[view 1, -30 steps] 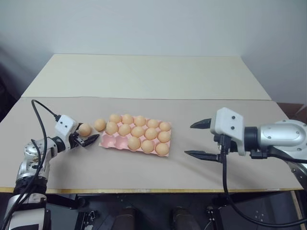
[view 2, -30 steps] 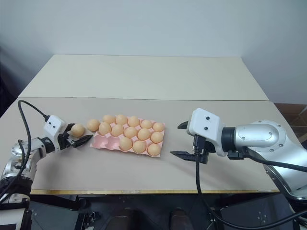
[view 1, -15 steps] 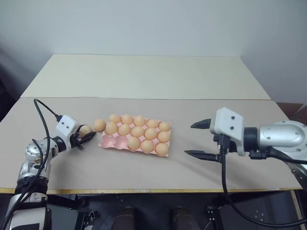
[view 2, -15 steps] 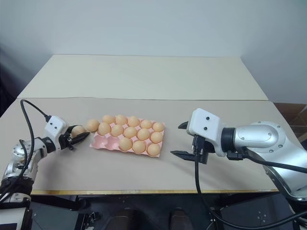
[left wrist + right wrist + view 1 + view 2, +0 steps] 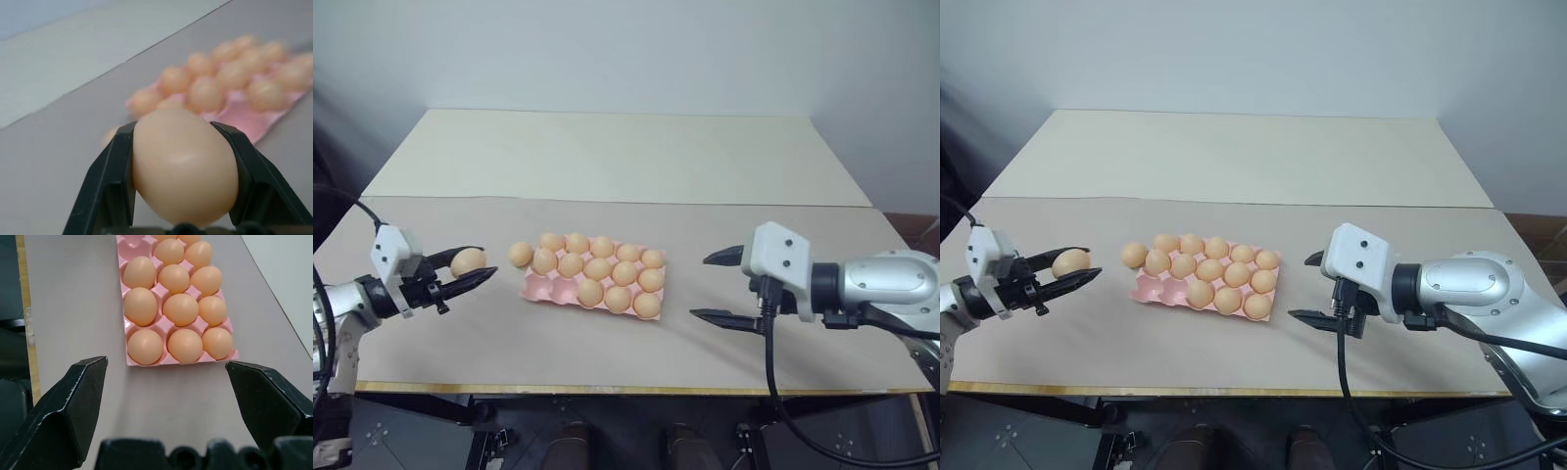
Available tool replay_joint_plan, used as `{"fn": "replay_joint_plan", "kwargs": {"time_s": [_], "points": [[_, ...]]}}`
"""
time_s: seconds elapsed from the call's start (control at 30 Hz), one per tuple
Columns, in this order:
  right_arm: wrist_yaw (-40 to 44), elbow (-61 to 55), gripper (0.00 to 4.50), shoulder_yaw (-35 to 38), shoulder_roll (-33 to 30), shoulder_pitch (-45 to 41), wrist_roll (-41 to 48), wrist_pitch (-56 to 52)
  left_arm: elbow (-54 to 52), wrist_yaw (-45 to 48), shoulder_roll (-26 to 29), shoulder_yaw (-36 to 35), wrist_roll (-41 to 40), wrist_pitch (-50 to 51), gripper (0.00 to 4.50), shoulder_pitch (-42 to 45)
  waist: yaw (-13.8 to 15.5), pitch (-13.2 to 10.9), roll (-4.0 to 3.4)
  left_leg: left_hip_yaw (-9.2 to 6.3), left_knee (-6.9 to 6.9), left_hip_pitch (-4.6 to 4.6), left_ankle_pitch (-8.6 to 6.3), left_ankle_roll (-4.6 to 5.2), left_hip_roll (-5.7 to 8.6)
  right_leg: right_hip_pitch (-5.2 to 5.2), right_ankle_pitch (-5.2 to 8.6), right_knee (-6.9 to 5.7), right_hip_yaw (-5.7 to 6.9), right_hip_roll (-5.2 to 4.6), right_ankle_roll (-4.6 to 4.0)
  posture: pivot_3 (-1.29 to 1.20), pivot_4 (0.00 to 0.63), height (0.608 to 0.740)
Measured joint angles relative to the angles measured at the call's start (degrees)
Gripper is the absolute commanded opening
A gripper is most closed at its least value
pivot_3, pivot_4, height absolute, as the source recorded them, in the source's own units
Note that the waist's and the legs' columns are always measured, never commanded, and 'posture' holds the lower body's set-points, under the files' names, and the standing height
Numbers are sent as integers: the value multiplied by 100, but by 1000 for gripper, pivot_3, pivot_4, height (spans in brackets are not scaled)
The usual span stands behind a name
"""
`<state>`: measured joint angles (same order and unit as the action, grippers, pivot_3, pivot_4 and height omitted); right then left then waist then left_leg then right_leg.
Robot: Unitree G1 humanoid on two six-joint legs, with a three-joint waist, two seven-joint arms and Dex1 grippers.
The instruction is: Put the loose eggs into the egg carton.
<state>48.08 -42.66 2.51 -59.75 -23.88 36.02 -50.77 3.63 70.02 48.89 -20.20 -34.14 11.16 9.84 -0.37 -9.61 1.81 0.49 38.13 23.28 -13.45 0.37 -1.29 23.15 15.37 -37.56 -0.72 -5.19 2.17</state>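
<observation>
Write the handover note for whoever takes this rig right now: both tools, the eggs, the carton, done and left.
Left tool: shut on an egg, held above the table left of the carton.
Right tool: open, empty, hanging right of the carton.
Egg carton: mid-table, most cups filled; the two near-left cups are empty.
One loose egg lies on the table against the carton's far-left corner.
Done: thirteen eggs seated, one picked up.
Left: seat the held egg in an empty cup, then collect and seat the last loose one.
</observation>
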Motion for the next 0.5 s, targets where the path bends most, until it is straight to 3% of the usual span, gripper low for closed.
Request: {"fn": "replay_joint_plan", "kwargs": {"time_s": [0.3,0.5], "points": [[-112,-343,4500,282,-152,54,239,-187,-241,281,-624,989,-112,284,1988,665,3,0,0,-4,4,-1,0,0,18,-3,0,-3,1,5,0,0,150,740],[-507,-550,4500,453,-63,20,452,-389,191,531,-787,1370,195,140,1988,1241,-6,0,0,-4,4,-1,0,1,21,-4,0,-3,0,4,1,0,150,740]]}}
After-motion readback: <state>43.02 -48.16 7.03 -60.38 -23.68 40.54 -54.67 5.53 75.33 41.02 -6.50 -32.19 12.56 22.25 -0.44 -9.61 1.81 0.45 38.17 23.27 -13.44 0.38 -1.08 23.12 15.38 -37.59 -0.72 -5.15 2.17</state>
